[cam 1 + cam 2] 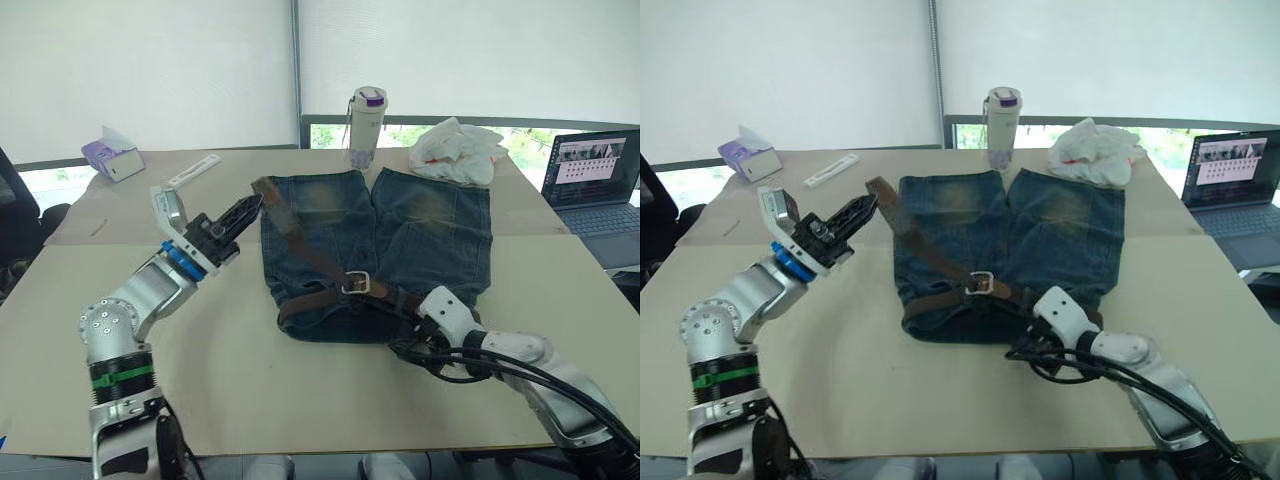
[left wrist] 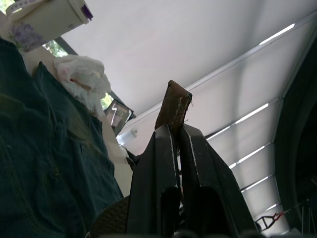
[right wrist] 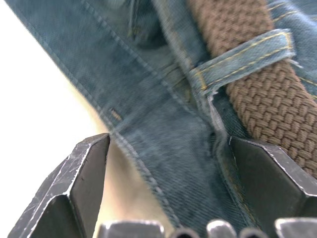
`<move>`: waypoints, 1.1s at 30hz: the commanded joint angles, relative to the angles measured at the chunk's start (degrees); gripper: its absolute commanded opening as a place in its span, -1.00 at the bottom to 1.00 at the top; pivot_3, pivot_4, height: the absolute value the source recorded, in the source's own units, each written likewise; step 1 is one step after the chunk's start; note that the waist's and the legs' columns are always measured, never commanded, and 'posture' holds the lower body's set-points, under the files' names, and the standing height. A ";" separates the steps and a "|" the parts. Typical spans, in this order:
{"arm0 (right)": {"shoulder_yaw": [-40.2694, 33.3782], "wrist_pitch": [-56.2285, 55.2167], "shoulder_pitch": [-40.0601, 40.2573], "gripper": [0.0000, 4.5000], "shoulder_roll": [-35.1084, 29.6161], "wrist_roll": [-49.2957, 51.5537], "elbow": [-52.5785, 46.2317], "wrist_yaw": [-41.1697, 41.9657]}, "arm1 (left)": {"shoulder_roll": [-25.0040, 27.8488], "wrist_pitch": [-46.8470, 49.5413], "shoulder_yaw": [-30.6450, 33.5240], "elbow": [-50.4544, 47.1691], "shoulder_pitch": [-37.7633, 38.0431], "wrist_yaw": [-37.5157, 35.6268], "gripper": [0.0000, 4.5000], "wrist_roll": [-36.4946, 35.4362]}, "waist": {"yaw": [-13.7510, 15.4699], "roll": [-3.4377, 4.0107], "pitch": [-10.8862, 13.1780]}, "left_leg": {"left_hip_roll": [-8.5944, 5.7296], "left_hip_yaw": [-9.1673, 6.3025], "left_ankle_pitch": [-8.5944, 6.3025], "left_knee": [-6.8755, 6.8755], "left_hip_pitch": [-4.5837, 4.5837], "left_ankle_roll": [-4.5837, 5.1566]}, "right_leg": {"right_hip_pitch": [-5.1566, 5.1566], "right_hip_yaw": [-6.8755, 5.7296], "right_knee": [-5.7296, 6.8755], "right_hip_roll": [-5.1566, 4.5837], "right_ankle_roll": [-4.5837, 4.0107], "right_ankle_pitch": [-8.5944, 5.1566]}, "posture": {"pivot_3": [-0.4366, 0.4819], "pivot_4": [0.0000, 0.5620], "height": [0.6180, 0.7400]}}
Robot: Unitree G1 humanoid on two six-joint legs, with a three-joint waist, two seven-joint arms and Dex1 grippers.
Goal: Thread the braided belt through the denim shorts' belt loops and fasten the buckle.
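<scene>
From the left eye view, the denim shorts [image 1: 375,250] are seen laid flat on the bench [image 1: 300,400], waistband toward the robot. The braided belt [image 1: 310,260] is run along the waistband, past the buckle [image 1: 357,283] at its middle, and from there slants up across the robot's left leg of the shorts to its tapered tip. That tip is held clamped in the left tool [image 1: 245,212], raised just off the left edge of the shorts. The right tool [image 1: 425,312] is set at the waistband's right end

In the right eye view, a water bottle [image 1: 1002,127] and a white plastic bag [image 1: 1095,150] are seen beyond the shorts, a laptop [image 1: 1235,185] at far right

In the left wrist view, the 2 fingers are closed on the brown tip, which projects just past them

In the right wrist view, the jaws stand spread around the waistband fabric without pinching it; 1 belt loop [image 3: 242,57] is already crossed over the belt beside them

The belt's free length is judged to run from the buckle toward the left tool, so the left arm is nearer for feeding it on
</scene>
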 commanded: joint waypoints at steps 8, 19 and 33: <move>-12.04 -7.44 -7.81 0.51 13.23 13.05 -1.78 -0.81 | 1.30 0.90 -1.86 -5.04 3.38 -1.13 -1.00 -2.65 | -0.46 0.00 0.00 | 0.06 0.00 0.00 -0.06 0.10 0.00 | 0.00 0.07 0.07 0.01 -0.06 0.03 | -0.05 -0.47 1.00; -0.36 -22.66 -12.77 -0.99 14.67 1.11 11.06 3.70 | 4.69 0.81 -2.44 -5.25 8.31 -2.92 -1.00 1.82 | -0.09 0.01 0.00 | 0.02 0.02 0.00 -0.07 0.08 -0.01 | -0.09 0.04 0.06 -0.05 -0.08 0.04 | -0.05 -0.47 1.00; 5.58 -31.78 -9.42 -0.99 10.67 -8.02 24.14 9.50 | 10.48 1.29 -2.67 -1.97 7.83 -11.51 -1.00 9.02 | -0.48 0.01 -0.02 | 0.06 0.07 0.00 -0.13 0.32 -0.02 | 0.07 0.05 0.05 -0.01 -0.12 0.05 | -0.05 -0.47 1.00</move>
